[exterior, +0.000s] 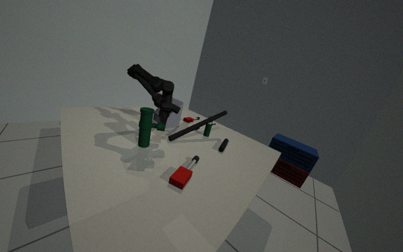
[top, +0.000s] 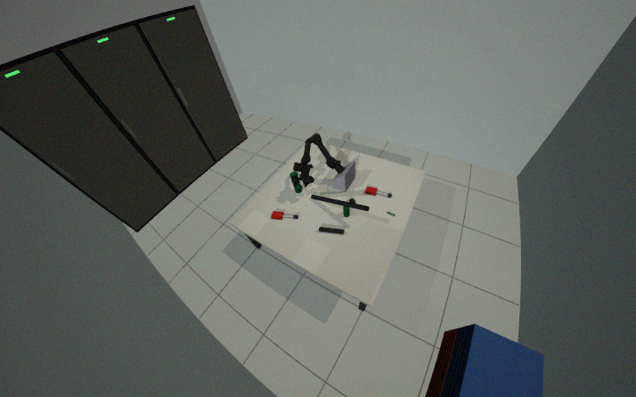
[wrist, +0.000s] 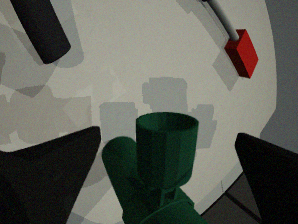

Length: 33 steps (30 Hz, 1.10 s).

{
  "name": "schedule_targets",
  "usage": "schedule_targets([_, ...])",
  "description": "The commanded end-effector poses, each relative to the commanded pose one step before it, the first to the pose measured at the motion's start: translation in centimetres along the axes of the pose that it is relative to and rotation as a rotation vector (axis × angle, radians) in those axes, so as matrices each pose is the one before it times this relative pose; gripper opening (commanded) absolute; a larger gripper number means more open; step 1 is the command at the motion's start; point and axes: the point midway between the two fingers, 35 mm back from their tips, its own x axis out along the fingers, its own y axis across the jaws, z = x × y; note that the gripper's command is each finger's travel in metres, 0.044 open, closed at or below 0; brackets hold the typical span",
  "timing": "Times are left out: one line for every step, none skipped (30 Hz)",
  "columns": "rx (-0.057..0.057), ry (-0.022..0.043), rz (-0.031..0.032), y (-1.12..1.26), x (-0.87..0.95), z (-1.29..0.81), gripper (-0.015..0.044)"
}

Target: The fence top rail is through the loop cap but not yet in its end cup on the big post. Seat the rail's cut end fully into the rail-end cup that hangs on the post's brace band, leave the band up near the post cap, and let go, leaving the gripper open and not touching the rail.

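Note:
A tall green post (exterior: 145, 131) (top: 296, 189) (wrist: 125, 175) stands on the table (exterior: 103, 187), and its green rail-end cup (exterior: 161, 126) (wrist: 166, 149) sticks out sideways about halfway up. My gripper (exterior: 163, 120) (top: 305, 178) (wrist: 170, 137) is open, with a finger on either side of the cup and nothing held. The black rail (exterior: 196, 125) (top: 339, 202) (wrist: 36, 16) slants through the loop cap of a small green post (exterior: 207, 129) (top: 346, 211). Its low end rests on the table, apart from the cup.
A grey block (exterior: 175, 116) (top: 344, 177) stands behind the arm. Two red-handled tools (exterior: 181, 177) (exterior: 189, 119) (wrist: 241, 52) and a short black cylinder (exterior: 223, 144) (top: 330, 230) lie on the table. A blue and red crate (exterior: 293, 156) stands on the floor.

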Motion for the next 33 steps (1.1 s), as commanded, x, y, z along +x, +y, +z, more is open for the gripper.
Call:
schedule_targets([-0.0094, -0.00601, 0.00183, 0.076, 0.698, 0.246, 0.044])
schedule_targets([0.0, 0.00009, -0.00018, -0.003, 0.163, -0.005, 0.044])
schedule_targets([0.0, 0.00011, -0.00021, -0.002, 0.163, -0.007, 0.044])
schedule_targets([0.0, 0.00013, -0.00025, -0.002, 0.163, -0.008, 0.044])
schedule_targets([0.0, 0.00016, -0.00028, -0.001, 0.163, -0.01, 0.044])
schedule_targets([0.0, 0.00018, -0.00032, -0.001, 0.163, -0.011, 0.044])
schedule_targets([0.0, 0.00021, -0.00035, 0.0, 0.163, -0.012, 0.044])
schedule_targets([-0.0001, 0.00023, -0.00039, 0.001, 0.163, -0.014, 0.044])
schedule_targets([-0.0001, 0.00026, -0.00042, 0.001, 0.163, -0.015, 0.044])
schedule_targets([-0.0001, 0.00028, -0.00045, 0.002, 0.163, -0.017, 0.044])
schedule_targets([-0.0001, 0.00031, -0.00049, 0.002, 0.163, -0.018, 0.044])
schedule_targets([-0.0001, 0.00034, -0.00052, 0.003, 0.163, -0.019, 0.044])
schedule_targets([-0.0001, 0.00036, -0.00055, 0.003, 0.163, -0.021, 0.044])
schedule_targets([-0.0001, 0.00039, -0.00058, 0.004, 0.163, -0.022, 0.044])
schedule_targets([-0.0002, 0.00042, -0.00062, 0.005, 0.162, -0.023, 0.044])
schedule_targets([-0.0002, 0.00044, -0.00065, 0.005, 0.162, -0.025, 0.044])
schedule_targets([-0.0002, 0.00047, -0.00068, 0.006, 0.162, -0.026, 0.044])
schedule_targets([-0.0002, 0.0005, -0.00071, 0.007, 0.162, -0.028, 0.044])
schedule_targets([-0.0002, 0.00053, -0.00074, 0.007, 0.162, -0.029, 0.044])
schedule_targets([-0.0003, 0.00056, -0.00077, 0.008, 0.162, -0.03, 0.044])
schedule_targets([-0.0002, 0.00048, -0.00066, 0.007, 0.133, -0.026, 0.044])
schedule_targets([-0.0001, 0.0003, -0.00041, 0.005, 0.08, -0.016, 0.044])
schedule_targets([0.0, 0.0001, -0.00014, 0.002, 0.027, -0.005, 0.0414])
schedule_targets([0.0, 0.0, 0.0, 0.0, 0.0, 0.0, 0.0387])
schedule_targets([0.0, 0.0, 0.0, 0.0, 0.0, 0.0, 0.0361])
schedule_targets([0.0, 0.0, 0.0, 0.0, 0.0, 0.0, 0.0335])
schedule_targets([0.0, 0.0, 0.0, 0.0, 0.0, 0.0, 0.0309])
schedule_targets([0.0, 0.0, 0.0, 0.0, 0.0, 0.0, 0.0283])
schedule_targets([0.0, 0.0, 0.0, 0.0, 0.0, 0.0, 0.0256])
schedule_targets([0.0, 0.0, 0.0, 0.0, 0.0, 0.0, 0.023])
schedule_targets([0.0, 0.0, 0.0, 0.0, 0.0, 0.0, 0.0204])
schedule_targets([0.0, 0.0, 0.0, 0.0, 0.0, 0.0, 0.0177])
schedule_targets([0.0, 0.0, 0.0, 0.0, 0.0, 0.0, 0.0151])
